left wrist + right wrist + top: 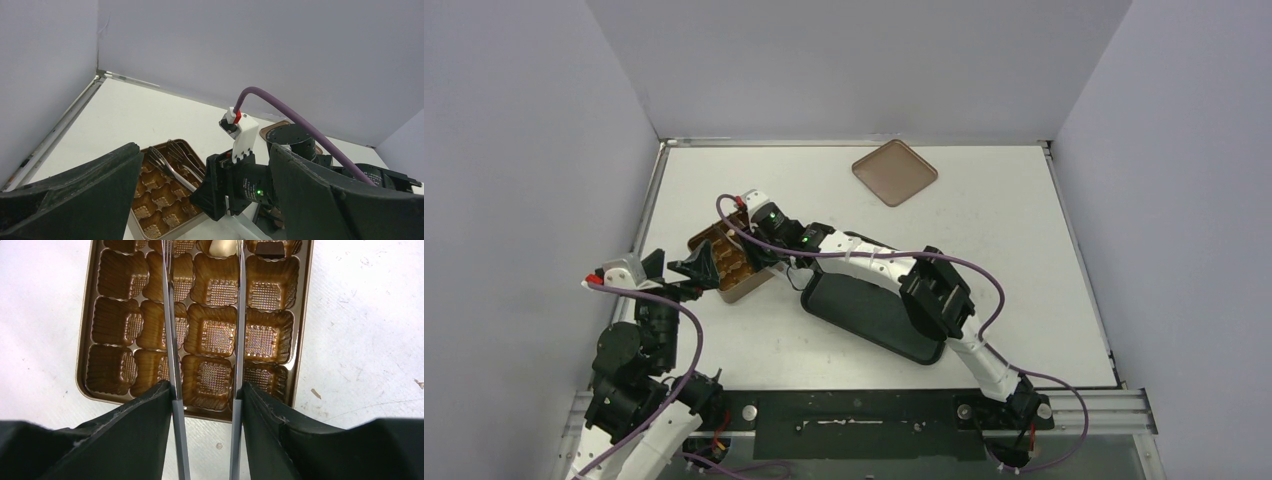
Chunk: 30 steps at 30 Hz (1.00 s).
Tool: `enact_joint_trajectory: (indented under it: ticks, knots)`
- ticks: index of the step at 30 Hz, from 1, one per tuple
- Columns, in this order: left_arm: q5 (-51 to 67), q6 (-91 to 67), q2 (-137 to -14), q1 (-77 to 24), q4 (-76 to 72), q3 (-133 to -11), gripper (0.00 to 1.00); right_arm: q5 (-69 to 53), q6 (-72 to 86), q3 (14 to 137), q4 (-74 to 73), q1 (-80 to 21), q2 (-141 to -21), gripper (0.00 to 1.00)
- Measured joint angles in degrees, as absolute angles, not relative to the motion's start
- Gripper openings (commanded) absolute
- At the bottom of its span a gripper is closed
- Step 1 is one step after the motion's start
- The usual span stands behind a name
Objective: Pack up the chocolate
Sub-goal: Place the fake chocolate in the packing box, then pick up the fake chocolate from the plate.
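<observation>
You've barely begun, by my reading: only a cream chocolate and a dark one sit in the tin's far row, the cups in view otherwise bare, your right claw gripping spread tongs above, left claw wide, empty.

I see even, soft white light from overhead on the tabletop, with faint shadows. The gold tin glints at its cup ribs. My right claw's dark fingers sit blurred, close to the lens.
</observation>
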State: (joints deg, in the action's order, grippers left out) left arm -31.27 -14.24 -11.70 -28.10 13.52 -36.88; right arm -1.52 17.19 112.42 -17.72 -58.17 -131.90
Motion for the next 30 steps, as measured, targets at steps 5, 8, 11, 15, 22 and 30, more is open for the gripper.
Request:
enact_joint_trajectory:
  ticks: [5, 8, 11, 15, 22, 30]
  knots:
    - [-31.3, -14.2, -11.7, -28.1, 13.5, -36.9, 0.97, -1.5, 17.2, 112.4, -18.4, -58.2, -131.8, 0.49]
    - [-31.2, -14.2, -11.7, -28.1, 13.5, -36.9, 0.97, -1.8, 17.4, 112.1, -19.1, -58.2, -131.2, 0.48]
    - [-31.2, -14.2, -11.7, -28.1, 13.5, -36.9, 0.97, -2.3, 17.5, 109.4, -19.2, -58.2, -128.7, 0.48]
    - [-31.2, -14.2, -11.7, -28.1, 13.5, -36.9, 0.97, -3.9, 17.3, 103.1, -17.9, -58.2, -122.7, 0.48]
    - [-31.2, -14.2, -11.7, -28.2, 13.5, -36.9, 0.97, -4.7, 17.6, 96.7, -16.6, -57.5, -114.7, 0.48]
    - [-31.2, -14.2, -11.7, -28.2, 13.5, -36.9, 0.97, -1.7, 17.6, 89.1, -19.0, -57.0, -107.4, 0.48]
